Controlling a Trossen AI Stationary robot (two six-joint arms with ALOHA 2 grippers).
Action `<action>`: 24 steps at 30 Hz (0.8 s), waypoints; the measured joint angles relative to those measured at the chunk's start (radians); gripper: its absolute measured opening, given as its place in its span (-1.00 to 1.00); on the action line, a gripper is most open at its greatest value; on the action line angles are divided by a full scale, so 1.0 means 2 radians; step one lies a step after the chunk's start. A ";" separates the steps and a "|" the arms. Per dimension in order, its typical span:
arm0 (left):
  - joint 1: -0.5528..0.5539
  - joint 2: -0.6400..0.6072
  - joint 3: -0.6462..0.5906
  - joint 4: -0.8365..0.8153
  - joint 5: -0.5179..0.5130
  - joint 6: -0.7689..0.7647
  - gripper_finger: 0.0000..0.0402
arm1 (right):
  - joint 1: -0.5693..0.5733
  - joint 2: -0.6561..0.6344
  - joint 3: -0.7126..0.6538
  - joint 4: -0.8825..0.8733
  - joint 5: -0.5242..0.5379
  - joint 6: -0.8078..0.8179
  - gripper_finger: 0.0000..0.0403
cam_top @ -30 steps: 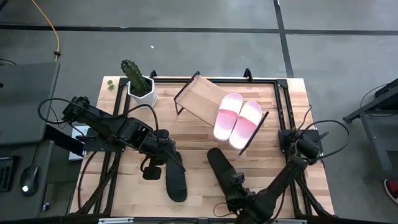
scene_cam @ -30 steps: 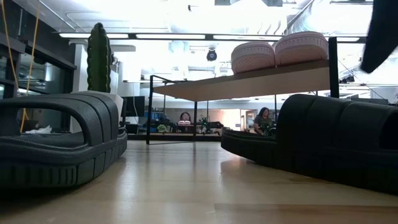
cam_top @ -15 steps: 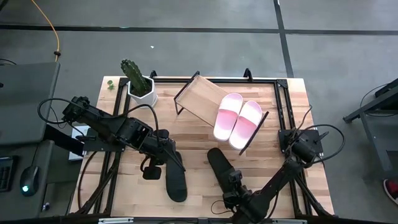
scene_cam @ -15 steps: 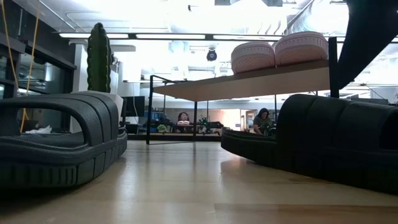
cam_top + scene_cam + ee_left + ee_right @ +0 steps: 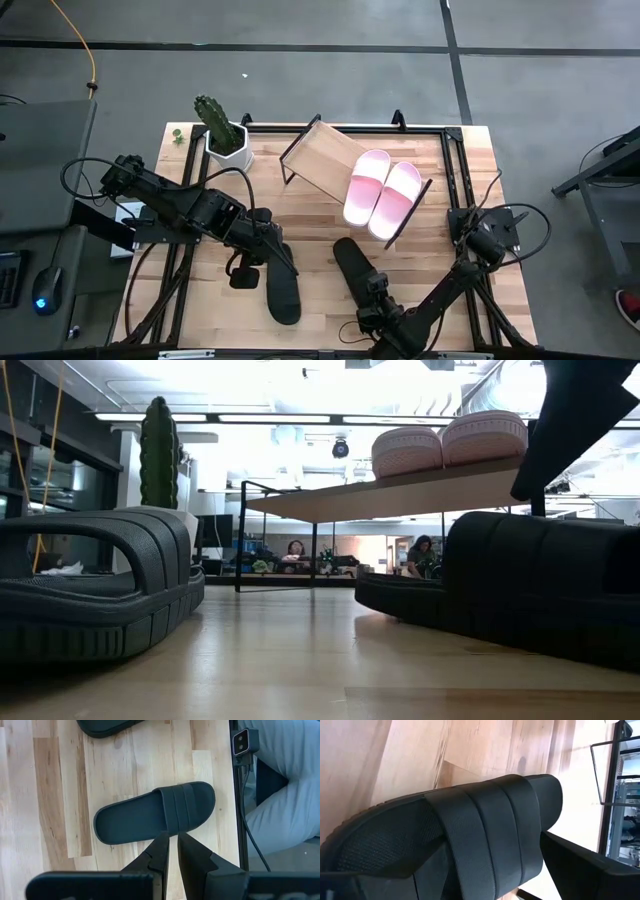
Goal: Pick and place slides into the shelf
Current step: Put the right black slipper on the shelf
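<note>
Two pale pink slides [image 5: 383, 193] lie side by side on the slanted wooden shelf [image 5: 322, 158]. Two black slides rest sole-down on the table. One black slide [image 5: 282, 292] lies under my left gripper [image 5: 171, 846], which hangs shut above it and clear of it. My right gripper [image 5: 368, 288] stands open, low over the strap [image 5: 485, 835] of the other black slide [image 5: 355, 265]. One of its fingers [image 5: 580, 865] stands beside the slide's toe end. My right gripper comes slanting down from the table's near side over the strap of the black slide. The slide fills the wrist view and hides the fingertips, so I cannot tell whether they touch it. The slide lies flat on the table.
A cactus in a white pot [image 5: 224, 135] stands at the far left of the table, beside the shelf's left end. The shelf's left half is bare board. A small camera [image 5: 242, 742] sits at the table's near edge, with a person's trouser leg [image 5: 285, 790] behind it.
My right gripper has sunk toward the strap of the right black slide and tipped further; in the low view its dark finger has come down from the top right corner. Its fingers have stayed open. The slides have not moved.
</note>
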 joint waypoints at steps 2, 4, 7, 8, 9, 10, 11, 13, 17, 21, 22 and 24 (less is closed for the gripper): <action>0.000 0.000 0.000 0.000 0.000 0.000 -0.85 | 0.000 0.000 0.000 0.000 0.000 -0.002 0.45; 0.000 0.000 0.000 0.000 0.000 0.001 -0.85 | -0.001 0.000 0.000 0.000 0.001 0.000 0.45; 0.000 0.000 0.000 0.000 0.000 0.001 -0.85 | -0.001 0.000 0.000 0.000 -0.001 0.005 0.45; 0.000 0.000 0.000 0.000 0.000 0.001 -0.85 | -0.001 0.000 0.000 -0.001 -0.002 0.010 0.45; 0.000 0.000 0.000 0.000 0.000 0.001 -0.85 | -0.001 0.000 0.000 -0.001 -0.002 0.013 0.45; 0.000 0.000 0.000 0.000 0.000 0.001 -0.85 | -0.001 0.000 0.000 -0.002 -0.003 0.016 0.45; 0.000 0.000 0.000 0.000 0.000 0.001 -0.85 | -0.001 0.000 0.000 -0.002 -0.003 0.019 0.45; 0.000 0.000 0.000 0.000 0.000 0.001 -0.85 | -0.001 0.000 0.000 -0.002 -0.006 0.019 0.44; 0.000 0.000 0.000 0.000 0.000 0.001 -0.85 | -0.001 0.000 0.000 -0.002 -0.006 0.019 0.43; 0.000 0.000 0.000 0.000 0.000 0.001 -0.85 | -0.003 0.000 0.000 -0.002 -0.005 0.028 0.28; 0.000 0.000 0.000 0.000 0.000 0.001 -0.85 | -0.004 0.000 0.000 -0.002 -0.005 0.031 0.22; 0.000 0.000 0.000 0.000 0.000 0.001 -0.85 | -0.007 0.000 0.000 -0.002 -0.005 0.032 0.06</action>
